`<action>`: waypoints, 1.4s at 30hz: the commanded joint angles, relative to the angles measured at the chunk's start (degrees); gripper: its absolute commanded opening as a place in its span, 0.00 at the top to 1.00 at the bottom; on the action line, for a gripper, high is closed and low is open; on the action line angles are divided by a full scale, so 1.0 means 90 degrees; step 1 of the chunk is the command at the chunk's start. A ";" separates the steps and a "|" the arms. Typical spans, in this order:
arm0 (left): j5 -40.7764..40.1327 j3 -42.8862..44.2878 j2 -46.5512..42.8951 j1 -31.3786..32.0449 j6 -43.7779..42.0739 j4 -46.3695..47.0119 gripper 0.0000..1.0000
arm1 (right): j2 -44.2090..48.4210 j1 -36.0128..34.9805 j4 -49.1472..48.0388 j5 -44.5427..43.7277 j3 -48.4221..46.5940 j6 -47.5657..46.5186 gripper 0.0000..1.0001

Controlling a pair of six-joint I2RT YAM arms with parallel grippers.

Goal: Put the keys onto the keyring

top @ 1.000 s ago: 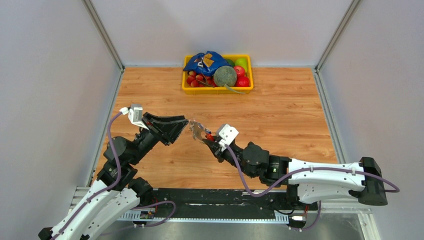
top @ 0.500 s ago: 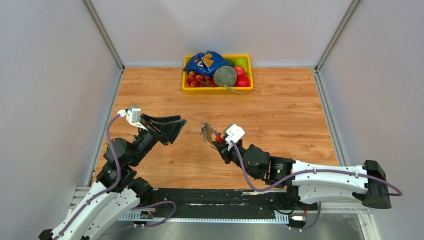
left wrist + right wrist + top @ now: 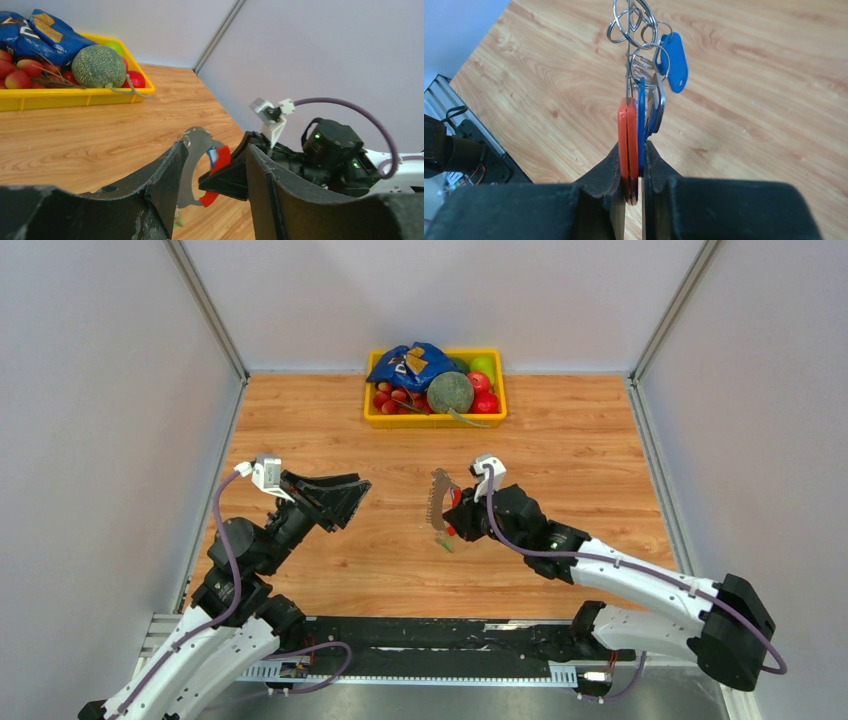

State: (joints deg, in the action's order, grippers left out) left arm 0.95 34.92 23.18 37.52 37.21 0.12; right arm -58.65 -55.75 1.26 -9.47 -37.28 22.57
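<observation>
Presently: black two-finger left gripper (image 3: 350, 504), 9 o'clock side of the light wooden table (image 3: 580, 450), fingers spread, nothing between them. Right gripper (image 3: 633, 150), table centre, at 3 o'clock of the left, pinching the keyring (image 3: 627, 131), a small bunch with red plastic tab and silvery-grey metal strip, raised off the wood. Two small silver keys (image 3: 672, 60) with blue plastic heads: one dangling from silver wire rings (image 3: 631, 22), one pressed beside the red tab. Yellow plastic tray (image 3: 435, 422) of fruit, 12 o'clock, well apart.
</observation>
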 commanded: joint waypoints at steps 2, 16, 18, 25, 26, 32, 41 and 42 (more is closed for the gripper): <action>-0.0036 -0.0011 -0.0084 -0.0008 -0.0045 0.0016 0.42 | -0.0694 0.0511 -0.0367 0.1601 -0.0424 0.0814 1.00; -0.0088 -0.0066 -0.0323 -0.0008 -0.0138 -0.0294 0.42 | -0.3081 0.1455 -0.2031 0.3330 -0.1019 0.2154 1.00; -0.0086 -0.0058 -0.0358 -0.0008 -0.0146 -0.0338 0.42 | -0.3306 0.1503 -0.2072 0.3358 -0.1081 0.2184 1.00; -0.0086 -0.0068 -0.0418 -0.0008 -0.0187 -0.0402 0.42 | -0.3775 0.1651 -0.2042 0.3639 -0.0938 0.2205 0.93; -0.0086 -0.0082 -0.0408 -0.0008 -0.0178 -0.0394 0.42 | -0.3814 0.1666 -0.2038 0.3648 -0.0873 0.2209 0.93; -0.0083 -0.0149 -0.0333 -0.0008 -0.0121 -0.0242 0.42 | -0.3898 0.1764 -0.2035 0.3719 -0.0572 0.2209 0.88; -0.0081 -0.0144 -0.0318 -0.0008 -0.0125 -0.0299 0.41 | -0.3759 0.1882 -0.1897 0.3689 -0.0429 0.2163 0.59; -0.0214 -0.0142 -0.0319 -0.0008 -0.0127 -0.0308 0.42 | -0.3705 0.1894 -0.1847 0.3660 -0.0421 0.2143 0.56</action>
State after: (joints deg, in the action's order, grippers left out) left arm 0.51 33.63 20.05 37.52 36.75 -3.38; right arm -93.62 -39.16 -13.76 23.09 -41.71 41.95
